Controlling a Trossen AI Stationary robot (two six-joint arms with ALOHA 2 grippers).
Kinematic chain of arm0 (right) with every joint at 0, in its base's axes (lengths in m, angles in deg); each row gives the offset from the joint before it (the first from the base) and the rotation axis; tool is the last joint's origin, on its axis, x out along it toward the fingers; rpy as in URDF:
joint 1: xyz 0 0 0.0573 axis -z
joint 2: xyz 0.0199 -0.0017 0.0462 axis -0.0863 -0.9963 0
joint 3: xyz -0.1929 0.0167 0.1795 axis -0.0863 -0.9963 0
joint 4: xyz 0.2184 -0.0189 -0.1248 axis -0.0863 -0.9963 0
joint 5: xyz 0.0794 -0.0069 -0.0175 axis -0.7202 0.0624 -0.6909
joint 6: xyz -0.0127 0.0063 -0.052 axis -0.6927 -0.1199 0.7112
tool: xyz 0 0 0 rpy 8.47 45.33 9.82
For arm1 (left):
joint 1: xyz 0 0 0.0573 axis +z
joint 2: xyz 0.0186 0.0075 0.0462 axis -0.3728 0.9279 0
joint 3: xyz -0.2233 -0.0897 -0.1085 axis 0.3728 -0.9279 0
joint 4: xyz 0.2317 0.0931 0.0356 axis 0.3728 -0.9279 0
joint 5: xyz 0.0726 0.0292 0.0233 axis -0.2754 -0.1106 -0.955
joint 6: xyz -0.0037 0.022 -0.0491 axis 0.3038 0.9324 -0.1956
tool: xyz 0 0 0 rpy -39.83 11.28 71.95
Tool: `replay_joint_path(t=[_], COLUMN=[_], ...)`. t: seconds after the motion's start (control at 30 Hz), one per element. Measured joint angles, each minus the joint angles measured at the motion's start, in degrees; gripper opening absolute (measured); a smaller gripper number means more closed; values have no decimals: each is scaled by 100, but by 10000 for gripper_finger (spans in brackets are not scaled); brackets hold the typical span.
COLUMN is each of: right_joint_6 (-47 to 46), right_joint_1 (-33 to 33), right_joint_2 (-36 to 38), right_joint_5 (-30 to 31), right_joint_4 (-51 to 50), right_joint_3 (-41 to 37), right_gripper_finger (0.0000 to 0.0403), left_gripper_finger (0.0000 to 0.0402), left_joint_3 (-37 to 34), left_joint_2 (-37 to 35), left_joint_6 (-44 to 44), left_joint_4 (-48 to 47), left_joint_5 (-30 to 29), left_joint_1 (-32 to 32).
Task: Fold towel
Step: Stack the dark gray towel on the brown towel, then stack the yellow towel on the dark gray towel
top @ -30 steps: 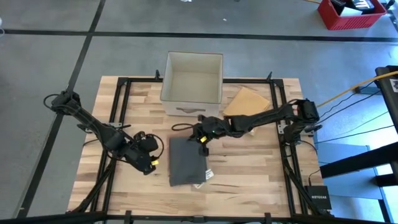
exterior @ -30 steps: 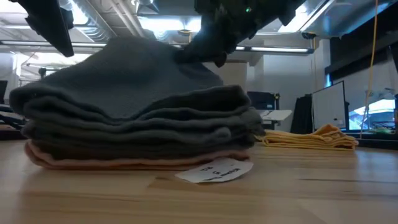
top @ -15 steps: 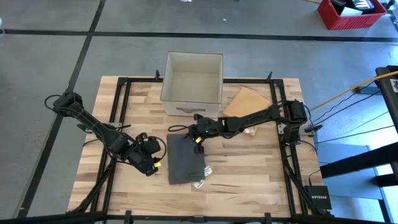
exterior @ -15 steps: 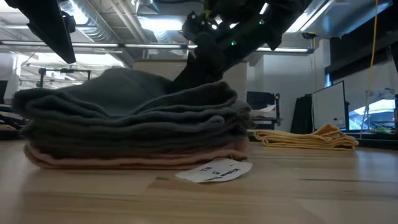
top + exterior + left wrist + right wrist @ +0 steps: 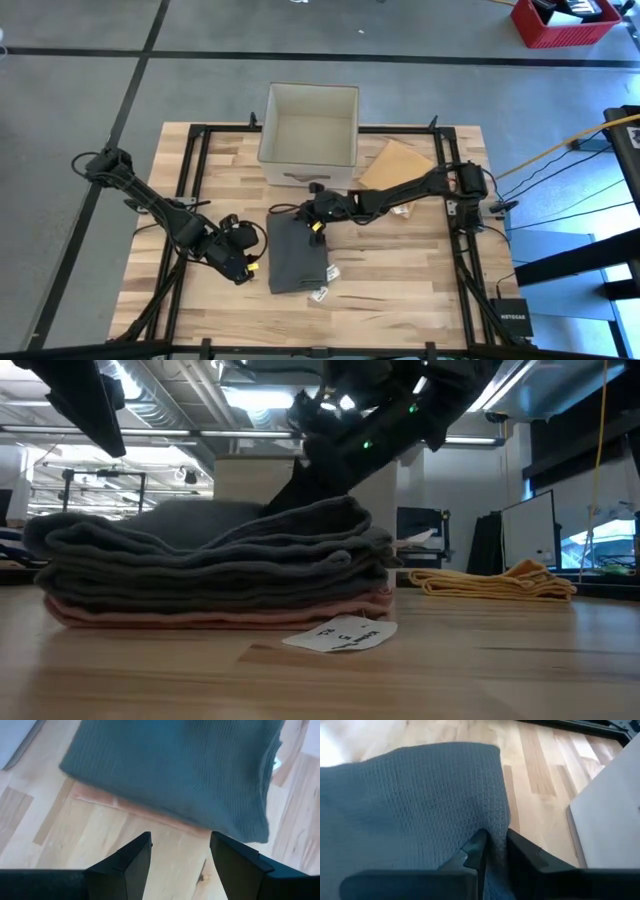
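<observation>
A: So, where does the grey towel sit?

B: Folded into a thick stack on the wooden table, just in front of the white fabric bin. In the low view its layers lie over a pinkish layer at the bottom, and a white tag pokes out on the table beside it.

A: And the right gripper?

B: It is at the towel's corner nearest the bin. In the right wrist view its jaws stand only a narrow way apart, with a ridge of the grey cloth between the fingers. I cannot tell whether they are pinching it or just around it.

A: The left gripper?

B: Well above the table, just beside the towel's edge on the side away from the tan cloth. Its jaws are spread apart with nothing between them; bare wood shows in the gap, and the towel lies ahead of the fingertips.

A: That tan cloth?

B: Flat on the table next to the bin, apart from the towel.
</observation>
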Motion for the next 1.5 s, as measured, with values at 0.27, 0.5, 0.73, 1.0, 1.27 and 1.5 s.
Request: replay_joint_path(t=[0.27,0.5,0.73,1.0,1.27,1.5], right_joint_6=[1,-289,-1139,-2553,-2723,-2569], right_joint_1=[0,-178,-893,-822,496,896], right_joint_2=[-148,587,1479,3084,3520,3374], right_joint_5=[284,271,408,1619,1850,1330], right_joint_4=[285,-2341,-5973,-6241,-4615,-3582], right_joint_3=[70,940,1291,-467,-2609,-3424], right_gripper_finger=[121,165,169,169,169,169], left_gripper_finger=[196,196,196,196,196,196], left_joint_3=[0,-160,-771,-861,-861,-861], left_joint_2=[0,-4,220,802,1062,1038], left_joint_6=[222,421,1042,1269,1295,1334], left_joint_4=[97,810,2293,2504,2520,2539], left_joint_5=[80,-442,-359,-319,-304,-304], left_joint_1=[-24,31,558,735,740,751])
